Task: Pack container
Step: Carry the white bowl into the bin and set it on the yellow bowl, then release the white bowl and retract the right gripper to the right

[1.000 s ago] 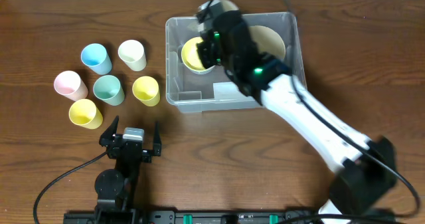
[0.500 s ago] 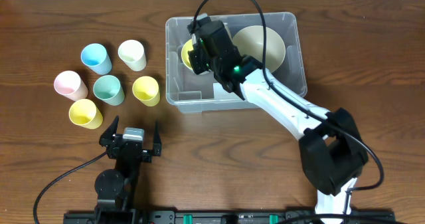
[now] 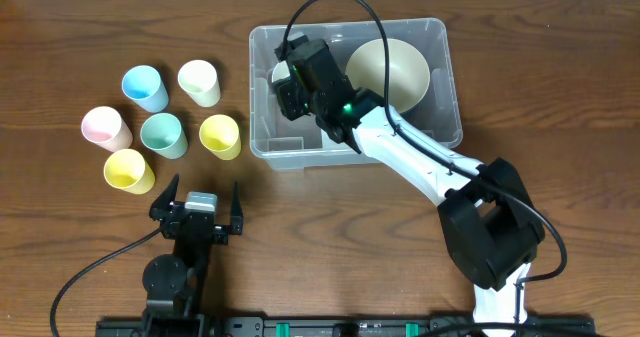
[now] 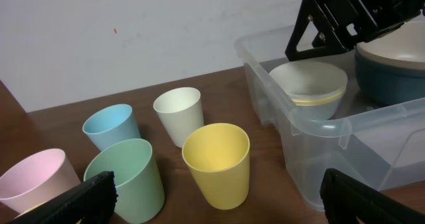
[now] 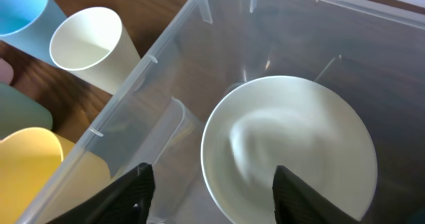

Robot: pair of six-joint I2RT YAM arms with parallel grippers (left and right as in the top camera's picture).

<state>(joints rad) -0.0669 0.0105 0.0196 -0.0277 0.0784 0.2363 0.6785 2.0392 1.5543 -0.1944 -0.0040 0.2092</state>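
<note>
Overhead: the container (image 3: 285, 152) sits at the far middle of the table (image 3: 330, 247), with a large bowl (image 3: 390, 69) in its right half. The right gripper (image 3: 288, 82) reaches in over the container's left half. Six cups (image 3: 162, 134) stand clustered to the container's left, the nearest just beside its wall. The left gripper (image 3: 203, 184) sits near the front edge, in front of the cups and well apart from the container. Its jaws are spread wide with nothing between them.

Left wrist: the container stands to the right and the cups to the left. A small bowl (image 4: 309, 84), pale inside with a yellow edge under its rim, rests upright in the container's left end beside the large bowl. The right gripper hangs just above it, seemingly clear of the rim.

Right wrist: looking down, the small bowl lies inside the container, below and between the two fingers (image 5: 136, 191). They stand apart and hold nothing. The bowl looks blurred. The container's left wall runs diagonally past the left finger, with cups outside it.
</note>
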